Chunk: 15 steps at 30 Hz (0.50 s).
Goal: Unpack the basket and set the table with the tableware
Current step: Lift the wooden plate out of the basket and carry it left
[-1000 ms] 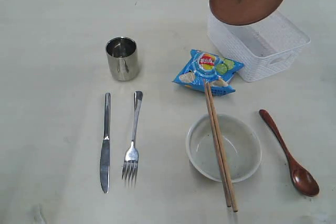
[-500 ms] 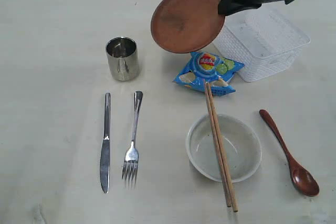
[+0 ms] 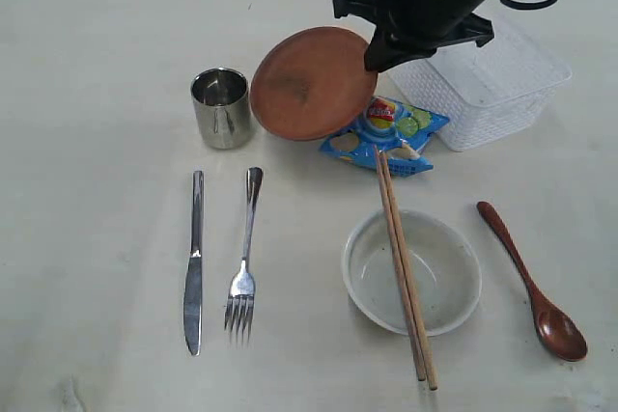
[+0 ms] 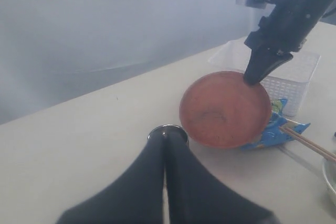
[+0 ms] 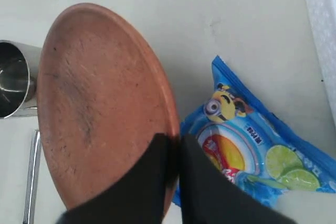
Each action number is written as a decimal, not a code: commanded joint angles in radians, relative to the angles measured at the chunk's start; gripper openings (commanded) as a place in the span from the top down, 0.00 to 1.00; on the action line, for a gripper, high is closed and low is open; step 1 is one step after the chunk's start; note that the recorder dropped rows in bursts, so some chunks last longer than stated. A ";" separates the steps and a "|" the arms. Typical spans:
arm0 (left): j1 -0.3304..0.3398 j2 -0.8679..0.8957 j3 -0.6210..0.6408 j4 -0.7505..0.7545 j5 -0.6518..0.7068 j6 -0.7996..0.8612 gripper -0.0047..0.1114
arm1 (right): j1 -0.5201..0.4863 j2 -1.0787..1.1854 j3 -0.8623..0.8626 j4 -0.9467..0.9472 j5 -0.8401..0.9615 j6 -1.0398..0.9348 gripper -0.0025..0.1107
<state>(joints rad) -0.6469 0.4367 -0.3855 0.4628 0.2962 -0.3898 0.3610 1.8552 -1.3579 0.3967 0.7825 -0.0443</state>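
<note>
My right gripper (image 3: 372, 53) is shut on the rim of the reddish-brown plate (image 3: 311, 82), which hangs tilted low over the table (image 3: 97, 65) between the steel cup (image 3: 222, 108) and a blue snack bag (image 3: 384, 134). In the right wrist view the gripper (image 5: 175, 142) pinches the plate (image 5: 100, 103) at its edge. The white basket (image 3: 492, 118) stands behind the arm at the back right. Knife (image 3: 195, 260) and fork (image 3: 244, 256) lie side by side. Chopsticks (image 3: 404, 267) rest across the white bowl (image 3: 454, 282), with the wooden spoon (image 3: 531, 282) to its right. My left gripper (image 4: 167, 135) is shut and empty, held well above the table.
The snack bag (image 5: 252, 145) lies against the basket's front corner, under the plate's right edge. The cup (image 5: 13, 80) stands right beside the plate's left edge. The back of the table borders a pale wall.
My right arm has carried the plate from above the basket leftward and down, to low over the table beside the cup. Everything else has stayed put.
</note>
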 commanded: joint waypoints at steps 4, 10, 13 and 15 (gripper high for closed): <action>-0.004 -0.007 0.005 0.002 -0.010 -0.003 0.96 | 0.001 0.024 0.001 -0.011 -0.021 0.021 0.98; -0.004 -0.007 0.005 0.000 -0.010 -0.003 0.96 | 0.001 0.048 0.001 -0.059 -0.027 0.057 0.98; -0.004 -0.007 0.005 0.000 -0.010 -0.003 0.96 | 0.001 0.055 0.001 -0.063 -0.041 0.067 0.98; -0.004 -0.007 0.005 0.000 -0.010 -0.003 0.96 | 0.001 0.060 0.001 -0.061 -0.048 0.079 0.98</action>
<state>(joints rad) -0.6469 0.4367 -0.3855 0.4628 0.2945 -0.3898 0.3610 1.9125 -1.3579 0.3390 0.7583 0.0169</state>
